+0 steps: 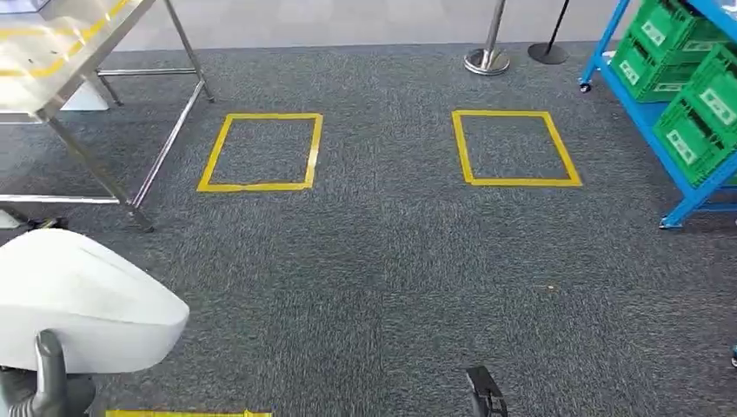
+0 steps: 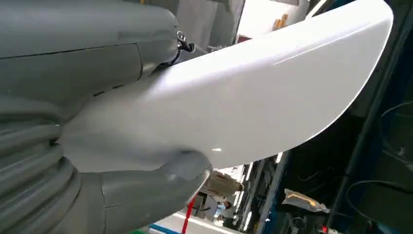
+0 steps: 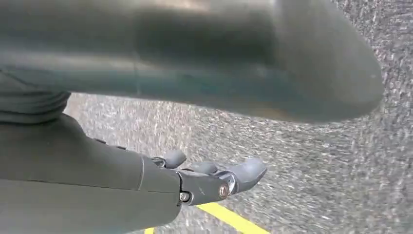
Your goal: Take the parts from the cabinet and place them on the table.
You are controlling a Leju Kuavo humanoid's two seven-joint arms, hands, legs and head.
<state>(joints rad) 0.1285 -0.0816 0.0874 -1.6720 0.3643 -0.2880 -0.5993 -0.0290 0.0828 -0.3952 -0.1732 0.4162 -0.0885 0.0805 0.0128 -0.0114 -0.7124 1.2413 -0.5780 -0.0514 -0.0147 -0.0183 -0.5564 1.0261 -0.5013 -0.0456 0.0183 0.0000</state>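
While beside table (image 1: 52, 52), bare carpet (image 1: 382, 261).

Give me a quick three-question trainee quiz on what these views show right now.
1. True or false: the left hand holds a white part.
2. How many yellow tape squares lie on the carpet ahead?
A. one B. two C. four
3. Fill in: the green crates sit on a ____ rack.

Key: 1 true; 2 B; 3 blue.
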